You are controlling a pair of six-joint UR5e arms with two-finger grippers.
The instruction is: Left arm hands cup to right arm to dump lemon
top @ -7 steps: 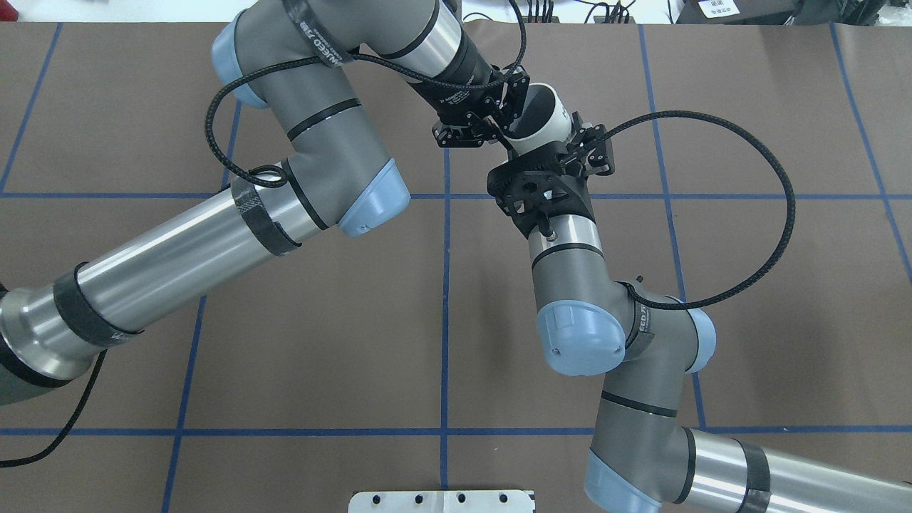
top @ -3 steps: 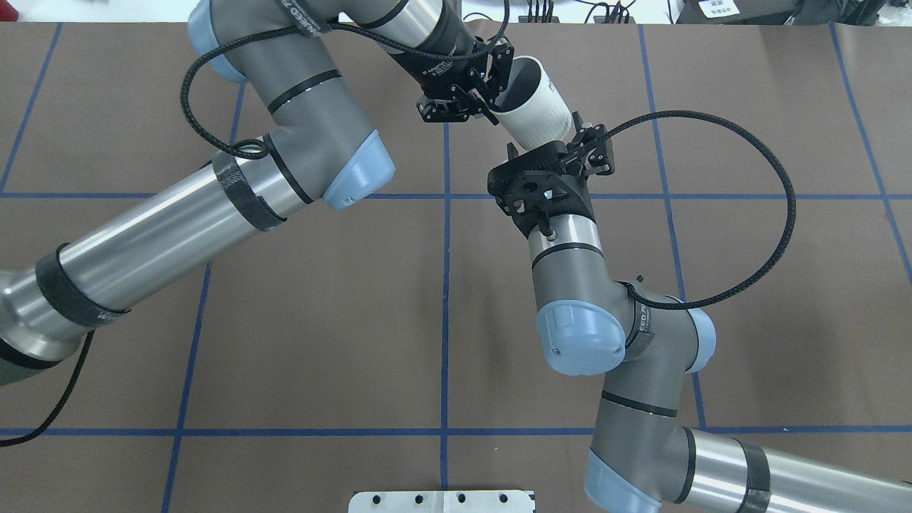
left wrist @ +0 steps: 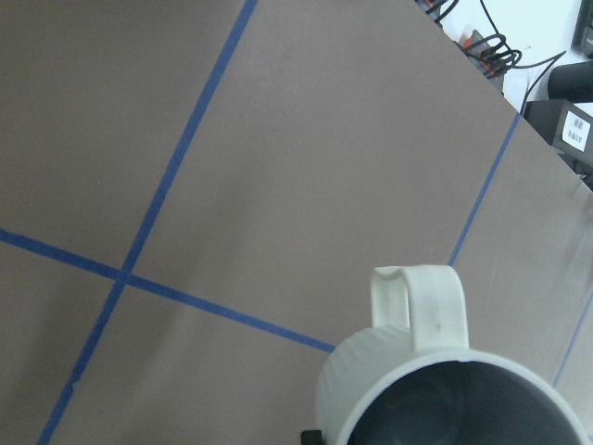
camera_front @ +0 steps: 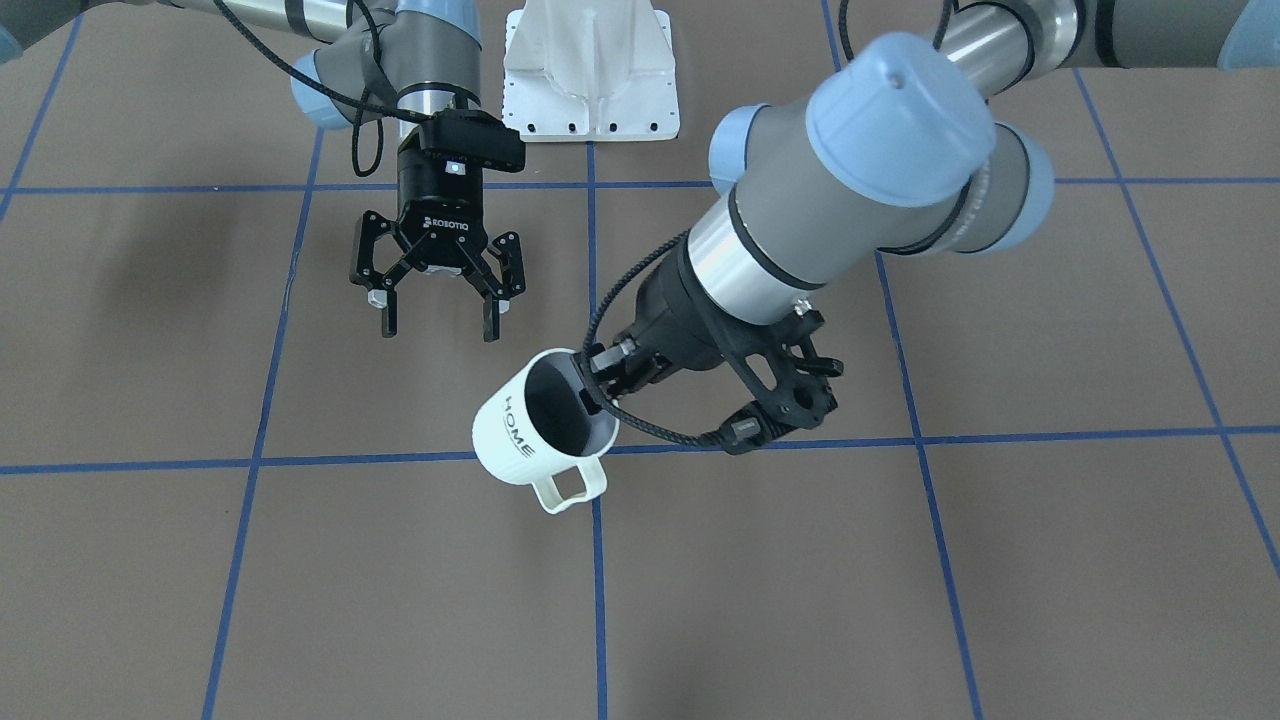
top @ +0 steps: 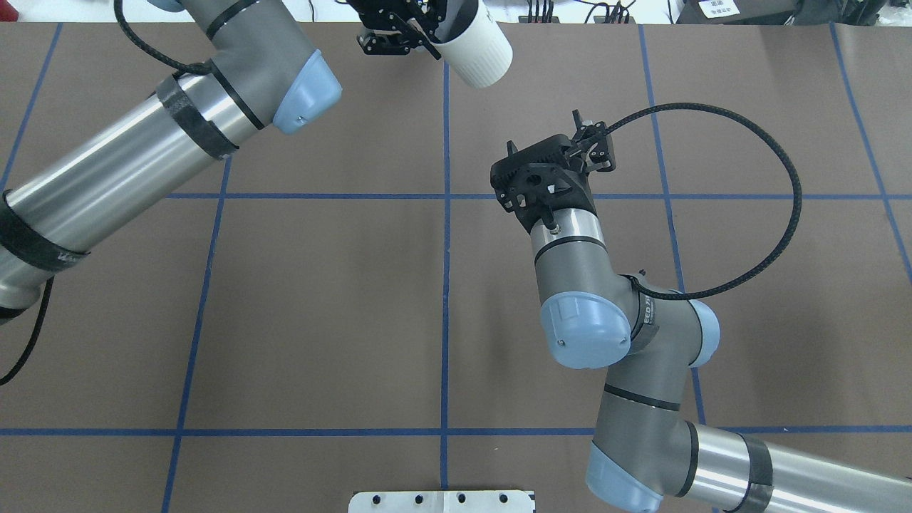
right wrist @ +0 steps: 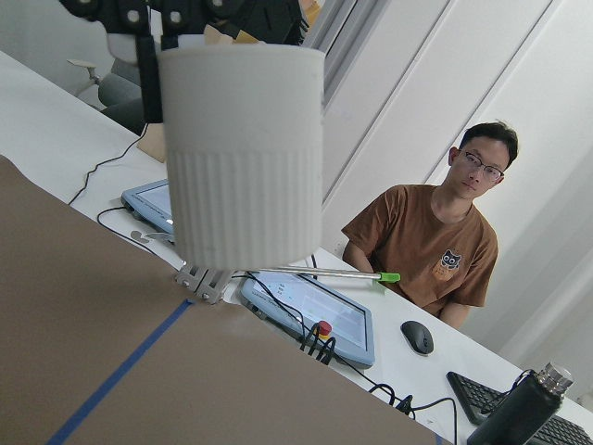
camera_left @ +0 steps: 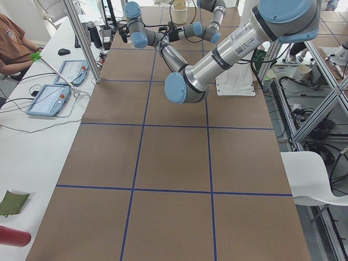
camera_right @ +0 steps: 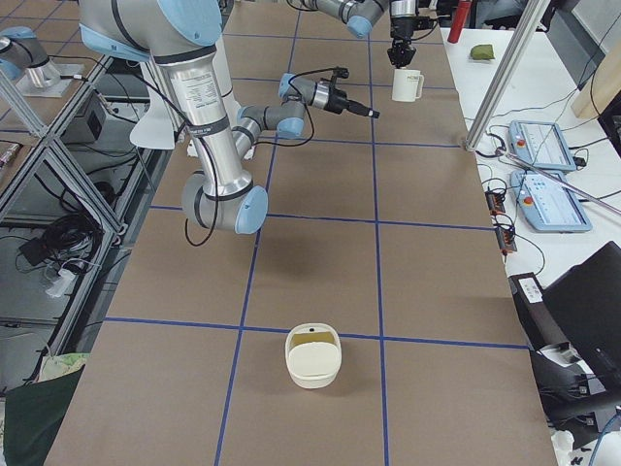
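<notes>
The cup (camera_front: 535,425), off-white with "HOME" on its side, hangs tilted above the table. My left gripper (camera_front: 597,381) is shut on its rim, about a quarter turn from the loop handle. In the overhead view the cup (top: 476,48) is at the far edge, with the left gripper (top: 412,21) beside it. Its grey inside (left wrist: 463,403) shows no lemon; the lemon is out of view. My right gripper (camera_front: 437,325), marked ROBOTIQ, stands open and empty a short way from the cup. From the right wrist view the cup (right wrist: 246,158) hangs ahead.
A white mounting plate (camera_front: 590,70) sits at the robot's base. A cream container (camera_right: 312,357) with something yellowish inside stands at the table's right end. A person (right wrist: 422,255) sits at a side bench with tablets (camera_right: 539,146). Blue tape lines cross the brown mat.
My left gripper has carried the cup away from the right gripper's open fingers, toward the far edge of the overhead view. The right arm has barely moved.
</notes>
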